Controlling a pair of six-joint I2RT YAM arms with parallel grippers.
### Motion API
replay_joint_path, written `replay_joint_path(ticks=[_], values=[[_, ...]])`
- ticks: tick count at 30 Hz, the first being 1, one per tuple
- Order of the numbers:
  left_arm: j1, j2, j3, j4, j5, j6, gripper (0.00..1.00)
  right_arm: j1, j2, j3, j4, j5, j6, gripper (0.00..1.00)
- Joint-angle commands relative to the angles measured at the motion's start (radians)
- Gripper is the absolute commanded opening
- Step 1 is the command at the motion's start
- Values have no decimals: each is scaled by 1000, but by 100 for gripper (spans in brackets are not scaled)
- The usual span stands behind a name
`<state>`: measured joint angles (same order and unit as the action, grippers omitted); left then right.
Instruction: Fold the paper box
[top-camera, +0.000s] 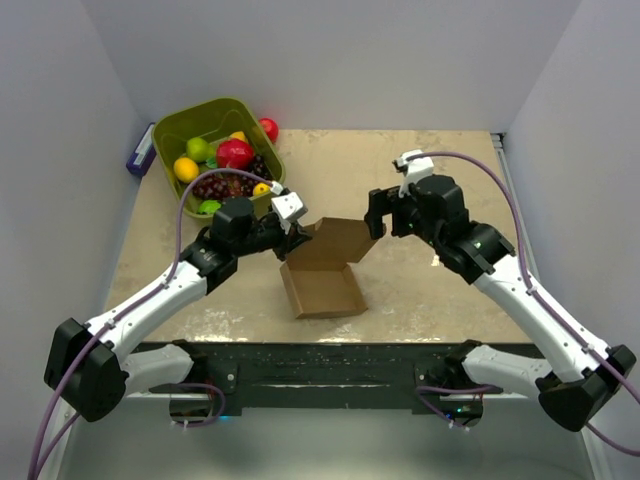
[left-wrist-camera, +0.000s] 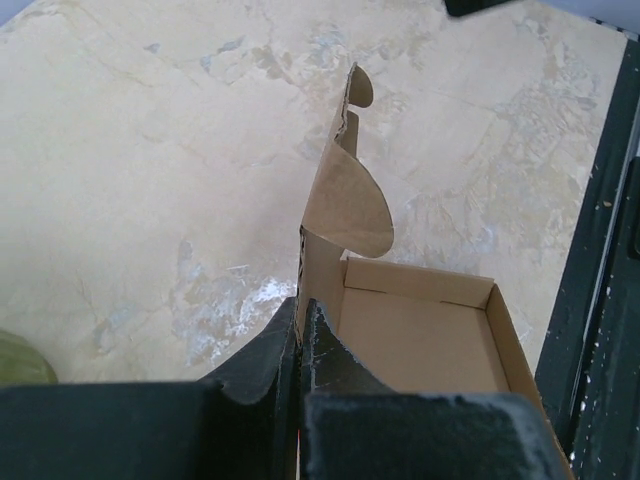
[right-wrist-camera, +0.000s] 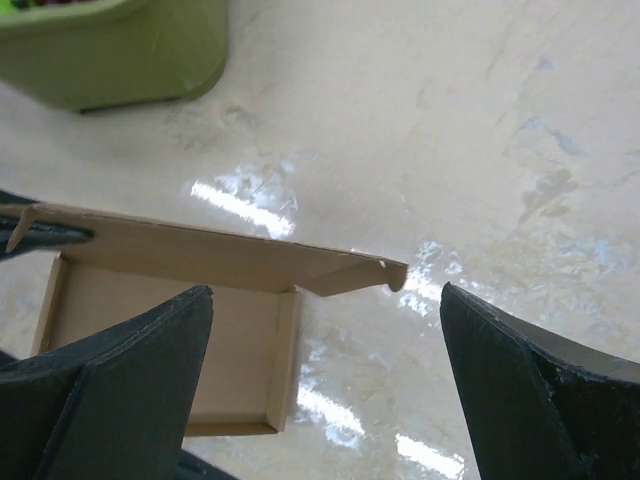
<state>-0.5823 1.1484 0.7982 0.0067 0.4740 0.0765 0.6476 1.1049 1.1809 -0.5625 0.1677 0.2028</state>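
A brown paper box (top-camera: 322, 288) sits near the table's front middle, its tray open and its lid (top-camera: 335, 240) raised behind it. My left gripper (top-camera: 291, 226) is shut on the lid's left edge. In the left wrist view its fingers (left-wrist-camera: 262, 352) pinch the cardboard (left-wrist-camera: 343, 205) beside the tray (left-wrist-camera: 420, 340). My right gripper (top-camera: 378, 222) is open, just right of the lid's right corner. In the right wrist view the lid's flap (right-wrist-camera: 350, 275) lies between its spread fingers (right-wrist-camera: 140, 350), untouched.
A green bin (top-camera: 216, 152) of toy fruit stands at the back left, with a red ball (top-camera: 268, 128) beside it. The bin's corner (right-wrist-camera: 120, 50) shows in the right wrist view. The table's dark front rail (top-camera: 330, 358) runs below the box.
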Motion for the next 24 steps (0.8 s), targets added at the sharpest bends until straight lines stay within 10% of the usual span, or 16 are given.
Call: replay_joint_path(ticks=[1, 24], values=[[12, 5, 9, 62, -81, -49, 0, -72, -37, -32, 128, 0, 20, 99], [19, -56, -30, 56, -111, -90, 0, -200, -208, -372, 346, -224, 112, 99]])
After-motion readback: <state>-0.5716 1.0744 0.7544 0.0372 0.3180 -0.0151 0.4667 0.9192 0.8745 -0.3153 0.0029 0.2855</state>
